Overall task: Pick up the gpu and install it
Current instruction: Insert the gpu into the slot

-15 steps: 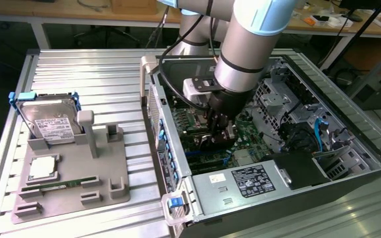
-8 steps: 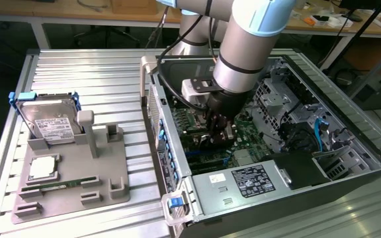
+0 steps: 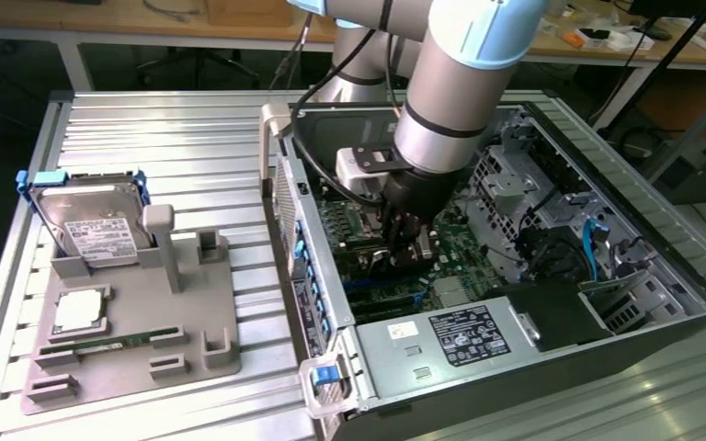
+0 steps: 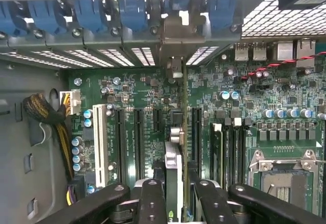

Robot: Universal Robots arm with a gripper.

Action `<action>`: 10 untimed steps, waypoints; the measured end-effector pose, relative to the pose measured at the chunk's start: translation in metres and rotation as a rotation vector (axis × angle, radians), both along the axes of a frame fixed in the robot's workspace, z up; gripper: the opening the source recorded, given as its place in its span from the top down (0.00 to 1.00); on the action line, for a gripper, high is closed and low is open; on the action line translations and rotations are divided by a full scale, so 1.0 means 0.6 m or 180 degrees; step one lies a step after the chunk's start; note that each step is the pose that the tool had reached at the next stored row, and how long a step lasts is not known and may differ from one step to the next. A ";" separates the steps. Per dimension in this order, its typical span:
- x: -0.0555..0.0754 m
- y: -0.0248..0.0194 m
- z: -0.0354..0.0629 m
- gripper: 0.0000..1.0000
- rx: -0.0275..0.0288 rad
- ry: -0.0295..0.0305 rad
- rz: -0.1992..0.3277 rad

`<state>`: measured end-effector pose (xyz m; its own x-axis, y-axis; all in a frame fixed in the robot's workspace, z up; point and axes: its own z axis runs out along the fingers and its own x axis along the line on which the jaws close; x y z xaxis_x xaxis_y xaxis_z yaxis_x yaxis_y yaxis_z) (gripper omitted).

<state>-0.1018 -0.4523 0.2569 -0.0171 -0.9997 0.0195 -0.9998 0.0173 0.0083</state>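
Standing gpu point(image 4: 174, 147) between hand point(image 4: 178, 203) fingers

The arm point(image 3: 451, 83) is reaching steeply downward, its gripper point(image 3: 404, 246) pointing down (black fingers point(image 4: 153, 203) clamping narrowly together).

In the exterior view the gripper point(image 3: 404, 246) hides most of the gpu point(image 3: 392, 262) deep in the computer case point(image 3: 647, 276), whose near corner the picture's edge cuts off, while in the wrist view the fingers point(image 4: 153, 203) cover the card's near end.
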 end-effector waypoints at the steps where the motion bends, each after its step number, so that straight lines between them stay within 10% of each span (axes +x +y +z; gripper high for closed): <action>1: -0.001 0.0000 -0.002 0.73 0.0000 0.0000 0.0000; 10: -0.002 0.0000 -0.007 0.73 0.0001 0.0000 -0.0001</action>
